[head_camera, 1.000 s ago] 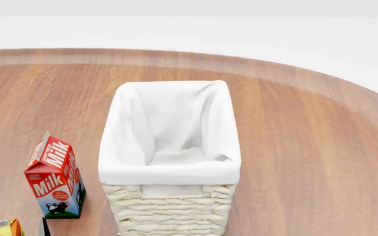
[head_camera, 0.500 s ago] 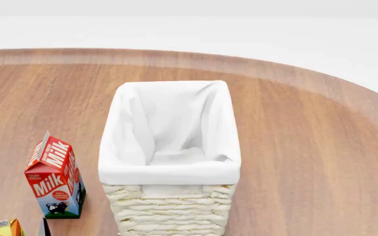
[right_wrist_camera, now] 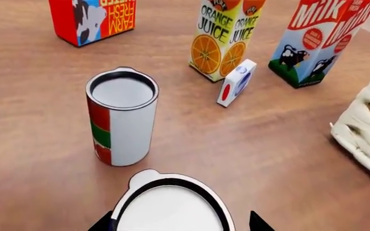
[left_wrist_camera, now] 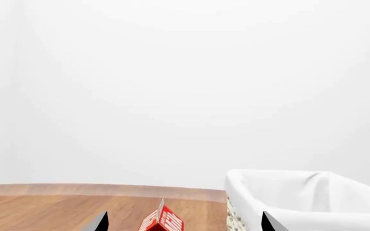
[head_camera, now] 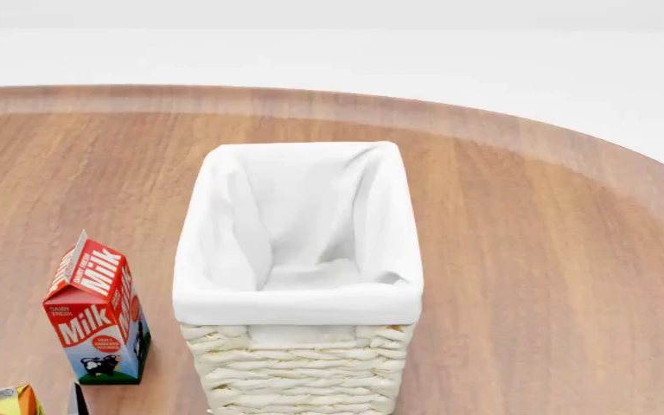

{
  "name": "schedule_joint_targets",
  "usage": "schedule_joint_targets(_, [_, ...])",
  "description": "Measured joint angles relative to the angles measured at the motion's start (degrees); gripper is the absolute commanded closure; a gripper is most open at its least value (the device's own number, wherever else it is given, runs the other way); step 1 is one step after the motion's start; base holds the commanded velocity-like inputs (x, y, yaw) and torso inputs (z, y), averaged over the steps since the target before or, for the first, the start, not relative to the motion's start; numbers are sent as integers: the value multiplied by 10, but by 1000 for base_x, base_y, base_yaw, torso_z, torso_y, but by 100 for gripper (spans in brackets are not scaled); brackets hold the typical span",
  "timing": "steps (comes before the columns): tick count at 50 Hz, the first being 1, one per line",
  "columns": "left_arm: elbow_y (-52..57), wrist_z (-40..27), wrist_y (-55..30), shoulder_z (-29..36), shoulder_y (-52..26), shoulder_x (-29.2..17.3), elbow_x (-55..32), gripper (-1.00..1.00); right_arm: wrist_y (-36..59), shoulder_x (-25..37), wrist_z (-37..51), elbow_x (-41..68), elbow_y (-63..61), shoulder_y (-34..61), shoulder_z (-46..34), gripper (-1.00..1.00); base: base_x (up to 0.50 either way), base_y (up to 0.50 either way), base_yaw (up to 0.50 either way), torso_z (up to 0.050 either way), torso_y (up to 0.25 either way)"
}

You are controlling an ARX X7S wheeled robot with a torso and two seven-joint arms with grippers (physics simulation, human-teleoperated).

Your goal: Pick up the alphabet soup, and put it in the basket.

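the step in hand is judged to be the approach for the pick: in the right wrist view the silvery lid of a can taken to be the alphabet soup [right_wrist_camera: 169, 207] is seen directly below the camera, between the two dark tips of the right gripper [right_wrist_camera: 179, 222], whose fingers [right_wrist_camera: 257, 222] are spread wider than the can and are not seen to touch it. its label is hidden, so the identification is only inferred from the red-and-green can [right_wrist_camera: 121, 122] standing just beyond it on the table [right_wrist_camera: 31, 144]. the can is outside the head view. the left gripper [left_wrist_camera: 183, 224] is also spread, with nothing between its tips. the next move is judged to call for a lowering around the can, a closing, a lift, and a carry to the basket [head_camera: 297, 298], whose woven wall is seen near the can in the right wrist view; its lined interior looks empty. counted: two cans, one basket, two milk cartons [right_wrist_camera: 320, 38] [right_wrist_camera: 95, 19], one orange juice carton [right_wrist_camera: 227, 36], and one small white box [right_wrist_camera: 236, 83] beside it.
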Motion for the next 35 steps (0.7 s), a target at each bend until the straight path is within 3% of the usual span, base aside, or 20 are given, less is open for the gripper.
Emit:
schedule_joint_targets(25, [-1, -3, 2, 3, -1, -2, -1, -100, 17, -25, -4, -16, 44, 20, -18, -100, 0, 0, 0, 0, 0])
schedule_joint_targets(26, [-1, -3, 2, 3, -1, -3, -1, -100, 17, -27, -4, -17, 47, 22, -19, 100, 0, 0, 0, 0, 0])
schedule_joint_targets(35, [-2, -4, 2, 4, -2, -3, -2, -100, 17, -34, -4, -9, 59, 33, -24, 100, 1, 1, 2, 0, 0])
